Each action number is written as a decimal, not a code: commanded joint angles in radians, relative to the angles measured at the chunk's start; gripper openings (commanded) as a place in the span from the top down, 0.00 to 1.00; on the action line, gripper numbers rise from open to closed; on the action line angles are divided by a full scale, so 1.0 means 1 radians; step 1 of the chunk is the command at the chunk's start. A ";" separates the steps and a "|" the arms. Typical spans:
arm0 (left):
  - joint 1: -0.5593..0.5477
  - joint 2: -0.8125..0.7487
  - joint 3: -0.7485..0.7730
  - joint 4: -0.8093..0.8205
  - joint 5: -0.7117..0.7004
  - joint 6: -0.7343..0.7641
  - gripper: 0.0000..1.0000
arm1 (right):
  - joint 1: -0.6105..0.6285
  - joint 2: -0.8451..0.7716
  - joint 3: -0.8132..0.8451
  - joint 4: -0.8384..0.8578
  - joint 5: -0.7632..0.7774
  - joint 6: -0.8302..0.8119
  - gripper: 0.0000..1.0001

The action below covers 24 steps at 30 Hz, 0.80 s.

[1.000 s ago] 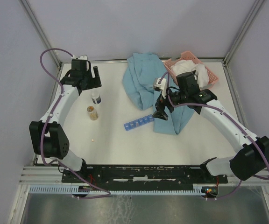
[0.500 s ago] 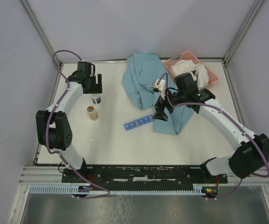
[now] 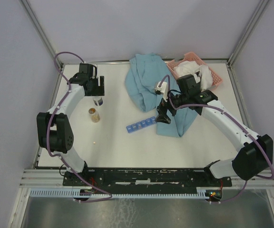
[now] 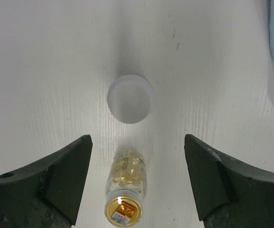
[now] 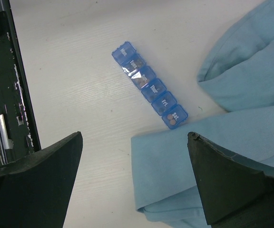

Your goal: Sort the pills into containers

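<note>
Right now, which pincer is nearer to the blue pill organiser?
Right. The right pincer hangs beside the blue pill organiser's Saturday end, over the blue cloth; the left pincer is far off left, above the white-capped vial and pill bottle.

High overview, downward wrist close-ups (organiser (image 5: pixel 150 91) shared)

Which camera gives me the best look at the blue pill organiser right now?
The right wrist view: the blue pill organiser lies in clear view, day labels readable, two pills visible in the Sat compartment. The top view shows it only as a small strip by the blue cloth. The left wrist view misses it.
</note>
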 commanded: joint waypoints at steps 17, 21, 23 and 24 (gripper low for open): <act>-0.098 -0.352 -0.230 0.210 0.297 -0.079 0.20 | 0.035 0.031 0.016 0.014 -0.052 -0.092 0.00; -0.205 -0.453 -0.365 0.331 0.281 -0.115 0.20 | 0.040 -0.030 -0.171 0.188 -0.180 -0.322 0.00; -0.228 -0.509 -0.470 0.418 0.282 -0.154 0.20 | 0.045 -0.039 -0.259 0.226 -0.224 -0.516 0.00; -0.230 -0.533 -0.515 0.459 0.294 -0.181 0.21 | 0.046 -0.019 -0.259 0.191 -0.240 -0.618 0.00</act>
